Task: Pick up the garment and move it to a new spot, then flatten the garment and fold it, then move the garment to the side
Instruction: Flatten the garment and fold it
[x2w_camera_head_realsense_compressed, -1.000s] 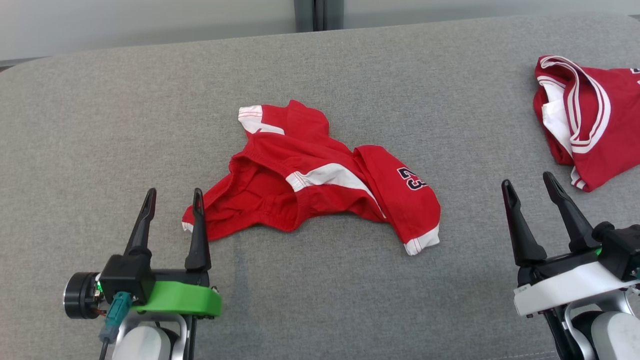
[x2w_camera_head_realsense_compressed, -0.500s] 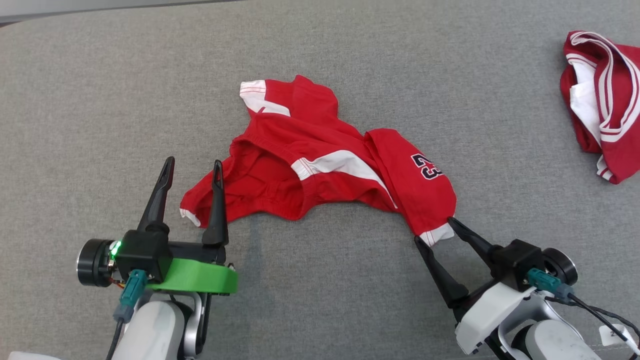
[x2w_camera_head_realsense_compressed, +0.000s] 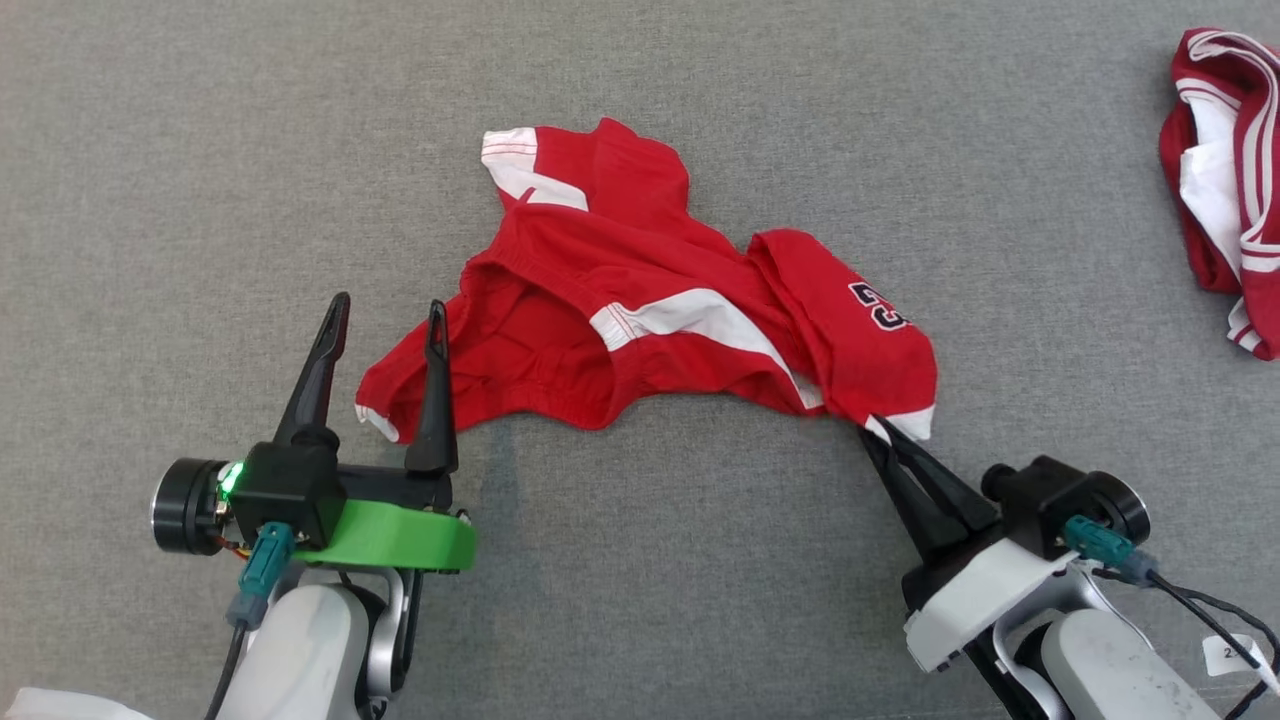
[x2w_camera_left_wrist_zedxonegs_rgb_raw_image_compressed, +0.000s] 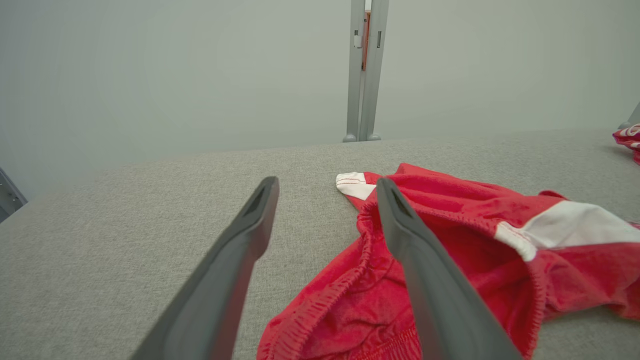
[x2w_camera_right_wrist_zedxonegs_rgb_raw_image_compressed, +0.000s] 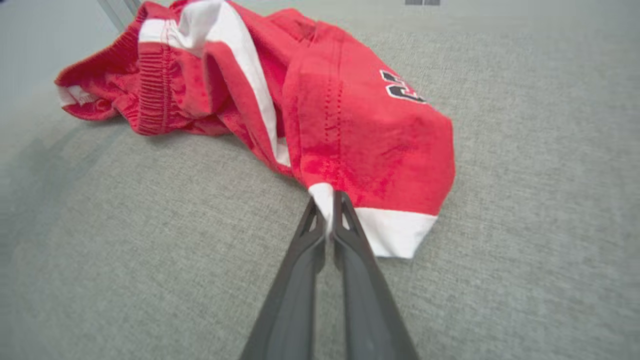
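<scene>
left pincer (x2w_camera_head_realsense_compressed: 390, 302) agape, right pincer (x2w_camera_head_realsense_compressed: 878, 428) — clamped

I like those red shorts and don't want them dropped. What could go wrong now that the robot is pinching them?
1. The right gripper is shut on just one corner of the white hem of the red shorts. So small a pinch might slip out when lifted.
2. The left gripper is open by the waistband end and holds nothing. Lifted by one corner, the crumpled shorts would probably dangle and bunch up, making flattening harder.
</scene>
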